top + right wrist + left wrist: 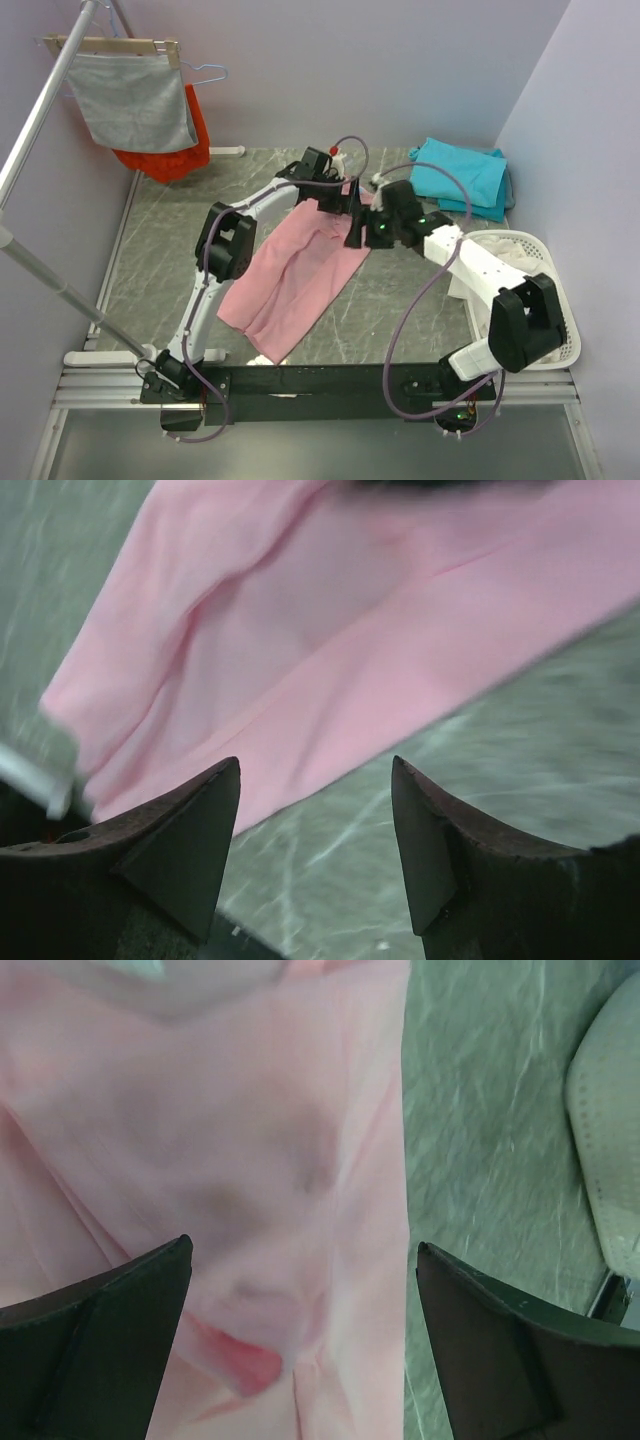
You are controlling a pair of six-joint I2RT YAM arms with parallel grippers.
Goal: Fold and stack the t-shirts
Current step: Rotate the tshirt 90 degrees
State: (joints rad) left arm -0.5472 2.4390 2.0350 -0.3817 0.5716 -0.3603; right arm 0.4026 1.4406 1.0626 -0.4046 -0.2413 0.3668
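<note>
A light pink t-shirt (295, 270) lies spread on the grey marbled table, running from the middle toward the near left. Folded teal t-shirts (462, 176) are stacked at the back right. My left gripper (340, 200) is open over the pink shirt's far end; in the left wrist view the pink shirt (250, 1160) fills the space between its fingers (110, 1340). My right gripper (362, 232) is part open well above the shirt's right edge; in the right wrist view the pink shirt (330, 630) lies just beyond its fingertips (210, 820), with bare table between them.
A white laundry basket (545, 290) stands at the right edge and shows in the left wrist view (610, 1130). A grey cloth on a wooden hanger (130, 95) and an orange-red garment (170, 150) hang at the back left. A metal rail (50, 90) crosses the left side.
</note>
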